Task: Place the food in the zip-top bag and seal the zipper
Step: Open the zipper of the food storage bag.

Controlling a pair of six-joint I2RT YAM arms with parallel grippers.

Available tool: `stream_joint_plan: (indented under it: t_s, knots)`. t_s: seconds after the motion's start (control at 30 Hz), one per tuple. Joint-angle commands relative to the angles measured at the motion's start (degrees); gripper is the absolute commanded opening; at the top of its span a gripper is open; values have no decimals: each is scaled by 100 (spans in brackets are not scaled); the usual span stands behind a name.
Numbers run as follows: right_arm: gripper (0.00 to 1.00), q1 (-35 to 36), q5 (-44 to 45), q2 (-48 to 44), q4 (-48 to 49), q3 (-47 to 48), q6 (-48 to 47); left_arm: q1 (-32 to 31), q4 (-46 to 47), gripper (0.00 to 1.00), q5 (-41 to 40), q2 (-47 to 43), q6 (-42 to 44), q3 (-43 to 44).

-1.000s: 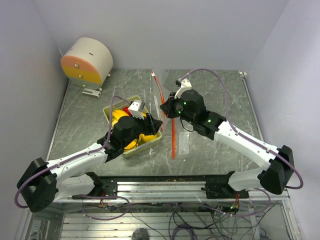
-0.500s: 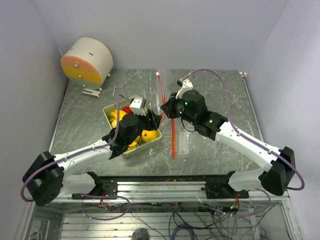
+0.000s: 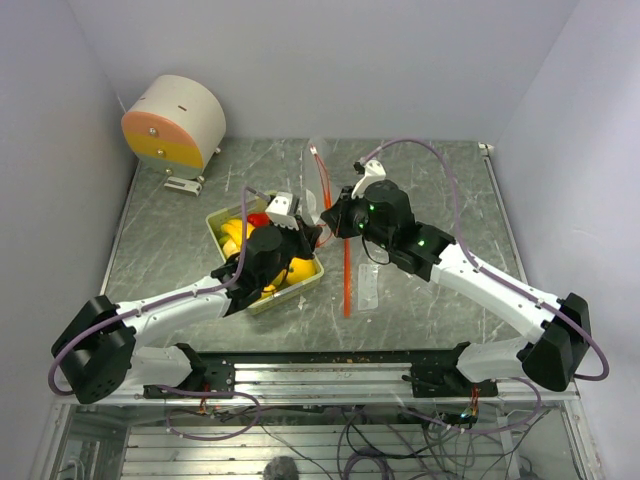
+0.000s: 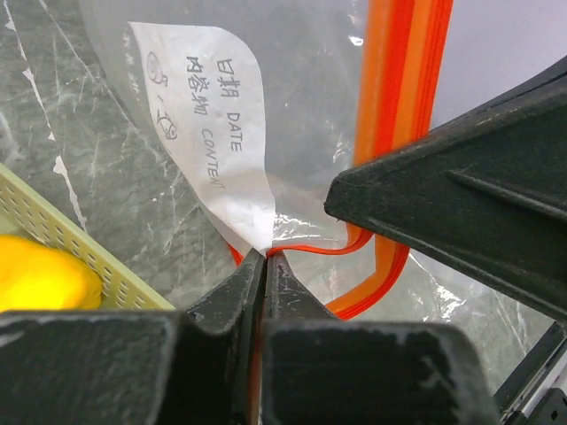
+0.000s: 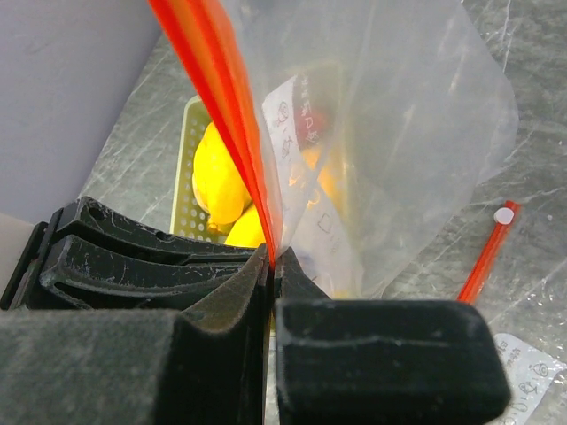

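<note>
- your left gripper [image 4: 264, 259] is pressed together on the edge of the zip-top bag [image 4: 310, 106], just below its printed label [image 4: 226, 133].
- your right gripper [image 5: 270, 258] pinches the zipper [image 5: 221, 115]; the bag stands between both grippers.
- the food [image 3: 237, 235] lies in the pale green tray [image 3: 214, 222] at the bag's 8 o'clock, partly hidden by your left arm.
- a loose red-orange strip [image 3: 346, 275] lies on the table [image 3: 170, 250] at the bag's 6 o'clock.
- a cream-and-orange drum [image 3: 175, 122] stands well apart at 10 o'clock.

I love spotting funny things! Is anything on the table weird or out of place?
Yes. A red-orange strip lies flat on the table, right of the tray, apart from the held-up bag. It might belong to a second clear bag lying there, but that's hard to tell.
</note>
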Motion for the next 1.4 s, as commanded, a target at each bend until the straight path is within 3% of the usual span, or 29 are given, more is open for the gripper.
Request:
stream_joint_plan:
  t_s: [0.0, 0.23, 0.5, 0.87, 0.97, 1.03, 1.13, 1.37]
  knots:
    - [0, 18, 113, -164, -160, -38, 89, -9, 173, 7, -142, -83, 88, 182]
    - [18, 18, 561, -281, -404, -119, -149, -9, -481, 7, -801, -615, 107, 114]
    - [34, 15, 655, -168, -349, -149, -315, -9, -689, 7, -604, -976, -37, 32]
    - [37, 9, 526, -6, 667, -291, -403, -6, -425, 7, 696, -794, -275, 24]
    - [35, 12, 651, 65, 874, -316, -442, -9, -295, 7, 951, -858, -337, -95]
    - [29, 15, 779, 143, 865, -305, -450, -2, -298, 7, 981, -952, -360, -152]
    - [2, 17, 1208, 167, 641, -307, -460, -7, -586, 7, 699, -1175, -361, -162]
    - [0, 19, 2937, -292, -137, -597, -525, -8, -2462, 7, -1633, -1714, -645, 204]
